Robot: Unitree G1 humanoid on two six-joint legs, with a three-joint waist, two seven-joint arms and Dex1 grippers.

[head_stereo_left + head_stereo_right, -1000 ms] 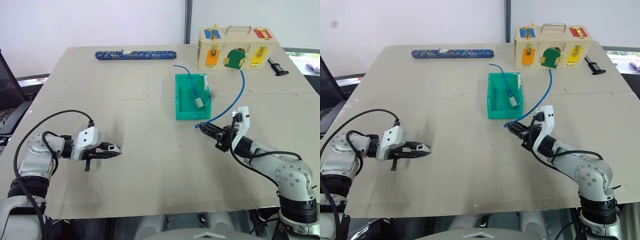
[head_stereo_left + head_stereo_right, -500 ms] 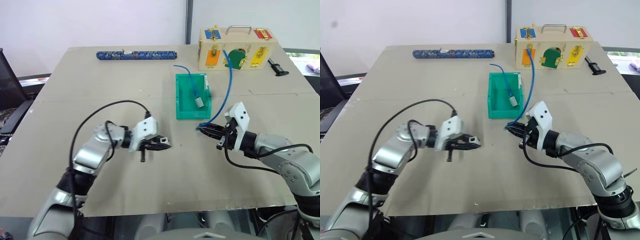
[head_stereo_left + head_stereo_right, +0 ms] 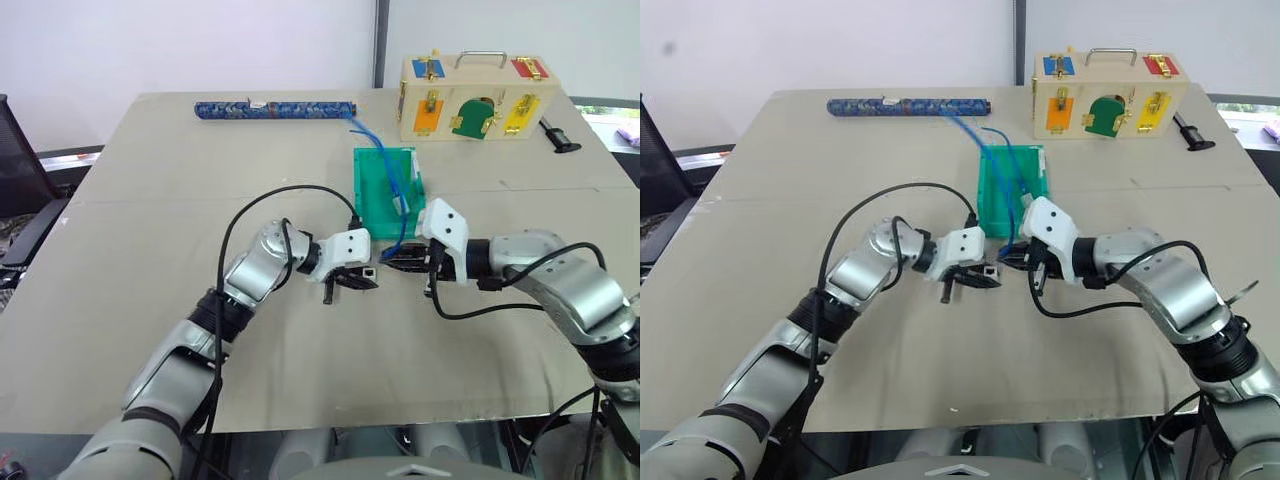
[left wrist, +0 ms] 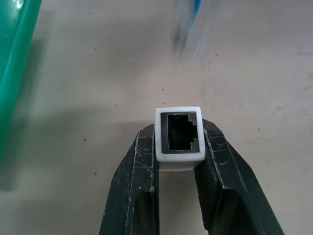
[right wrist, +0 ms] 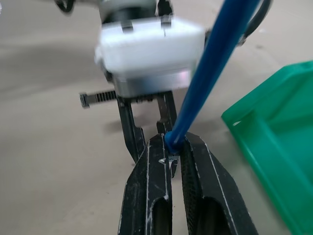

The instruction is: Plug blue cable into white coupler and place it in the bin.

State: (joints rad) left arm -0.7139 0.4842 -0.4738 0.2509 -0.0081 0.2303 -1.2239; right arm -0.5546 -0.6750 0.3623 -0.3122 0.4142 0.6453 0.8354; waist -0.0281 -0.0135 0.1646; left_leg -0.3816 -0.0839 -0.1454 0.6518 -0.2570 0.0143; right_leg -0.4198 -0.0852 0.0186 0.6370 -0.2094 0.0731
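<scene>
Beige table (image 3: 150, 200) with bin (image 3: 372, 205), latch box (image 3: 474, 97), patterned roll (image 3: 273, 108).

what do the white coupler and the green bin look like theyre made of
The white coupler: looks like hard moulded plastic, matte white, with crisp square edges around a dark socket showing fine contact ridges. The bin: probably glossy plastic, uniform teal-green with thin low walls and a light sheen along the rim.

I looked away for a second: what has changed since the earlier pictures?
The left gripper, shut on the white coupler, swung right to face the right gripper, which rolled, swinging the blue cable over the bin. Both grips, bin and latch box stayed.
</scene>
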